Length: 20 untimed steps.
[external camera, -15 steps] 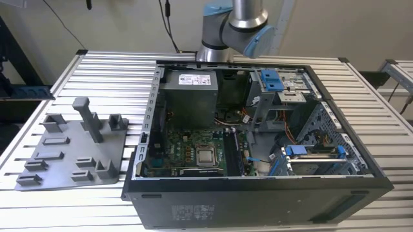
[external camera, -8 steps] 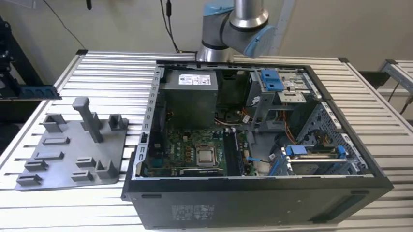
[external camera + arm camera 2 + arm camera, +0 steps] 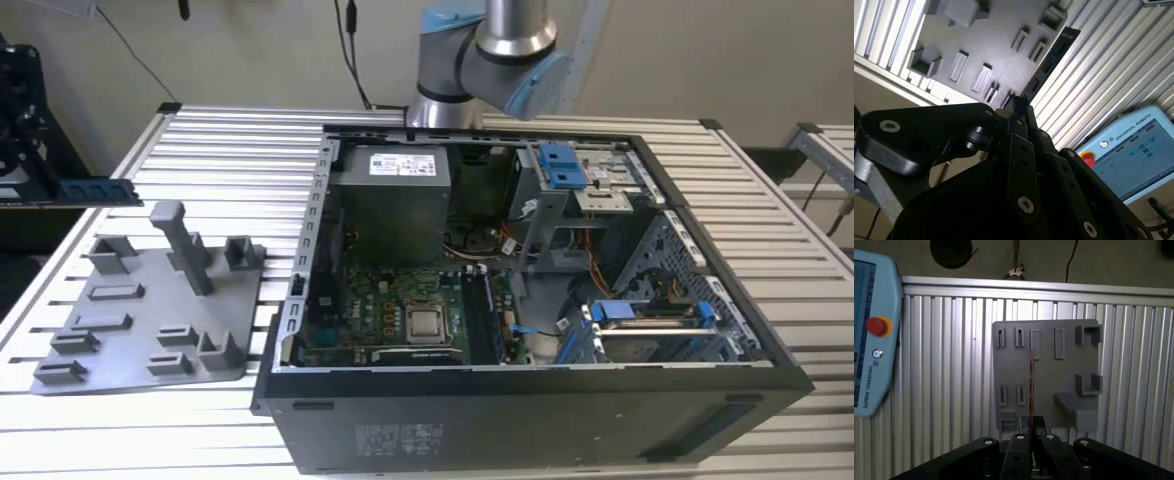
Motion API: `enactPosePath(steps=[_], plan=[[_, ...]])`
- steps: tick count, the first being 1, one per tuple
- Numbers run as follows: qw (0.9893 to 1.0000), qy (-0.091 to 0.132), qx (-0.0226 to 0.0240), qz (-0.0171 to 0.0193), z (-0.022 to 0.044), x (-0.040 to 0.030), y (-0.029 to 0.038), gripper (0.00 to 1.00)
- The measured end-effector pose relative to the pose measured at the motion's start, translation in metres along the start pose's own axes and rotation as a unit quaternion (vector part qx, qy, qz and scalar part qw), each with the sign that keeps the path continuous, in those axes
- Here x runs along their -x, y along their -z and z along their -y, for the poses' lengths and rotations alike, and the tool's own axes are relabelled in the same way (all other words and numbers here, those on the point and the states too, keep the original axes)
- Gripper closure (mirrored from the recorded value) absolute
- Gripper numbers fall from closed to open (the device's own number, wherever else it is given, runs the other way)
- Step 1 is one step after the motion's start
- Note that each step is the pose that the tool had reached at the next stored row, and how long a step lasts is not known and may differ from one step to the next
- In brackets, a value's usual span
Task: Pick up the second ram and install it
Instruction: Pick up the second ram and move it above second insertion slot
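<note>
Slatted table [image 3: 227, 150] below; at the exterior view's left edge, fingers [image 3: 1016, 135] pinch the second ram [image 3: 96, 190], long axis level, pointing toward the open case [image 3: 534, 420].

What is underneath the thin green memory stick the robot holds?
Below the thin green memory stick, clamped in the black fingers, lies a grey plastic fixture plate on the ribbed metal table. The stick covers a thin strip of the plate.

Fixture block [image 3: 1046, 382] matt grey plastic; table [image 3: 944, 365] ribbed metal; tool [image 3: 1034, 427] satin black.
</note>
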<state>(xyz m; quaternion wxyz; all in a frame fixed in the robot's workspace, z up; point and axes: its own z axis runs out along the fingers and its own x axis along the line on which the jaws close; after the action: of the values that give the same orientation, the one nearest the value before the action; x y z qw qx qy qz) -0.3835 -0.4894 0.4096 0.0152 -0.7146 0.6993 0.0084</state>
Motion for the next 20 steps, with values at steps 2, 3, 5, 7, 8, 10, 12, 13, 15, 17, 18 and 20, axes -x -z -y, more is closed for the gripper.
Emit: enactPosePath(steps=[2, 3, 5, 7, 8, 10, 12, 13, 15, 17, 18, 20], plan=[[1.0, 0.0, 0.0001, 0.0, 0.0037, -0.0001, 0.0, 0.86], [1.0, 0.0, 0.0, 0.0, 0.0053, -0.0001, 0.0, 0.86], [1.0, 0.0, 0.0001, 0.0, 0.0086, -0.0002, -0.0001, 0.86], [1.0, 0.0, 0.0001, 0.0, 0.012, -0.0002, -0.0001, 0.86], [1.0, 0.0, 0.0001, 0.0, 0.0137, -0.0003, -0.0001, 0.86], [1.0, 0.0, 0.0001, 0.0, 0.0171, -0.0004, -0.0002, 0.86], [1.0, 0.0, 0.0002, 0.0, 0.0204, -0.0004, -0.0002, 0.86], [1.0, -0.001, 0.0002, 0.0, 0.0222, -0.0005, -0.0002, 0.86], [1.0, 0.0, 0.0002, 0.0, 0.0251, -0.0005, -0.0002, 0.86], [1.0, -0.001, 0.0002, 0.0, 0.0277, -0.0006, -0.0002, 0.86], [1.0, 0.0, 0.0002, 0.0, 0.0291, -0.0006, -0.0003, 0.86], [1.0, 0.0, 0.0002, 0.0, 0.0317, -0.0007, -0.0003, 0.86]])
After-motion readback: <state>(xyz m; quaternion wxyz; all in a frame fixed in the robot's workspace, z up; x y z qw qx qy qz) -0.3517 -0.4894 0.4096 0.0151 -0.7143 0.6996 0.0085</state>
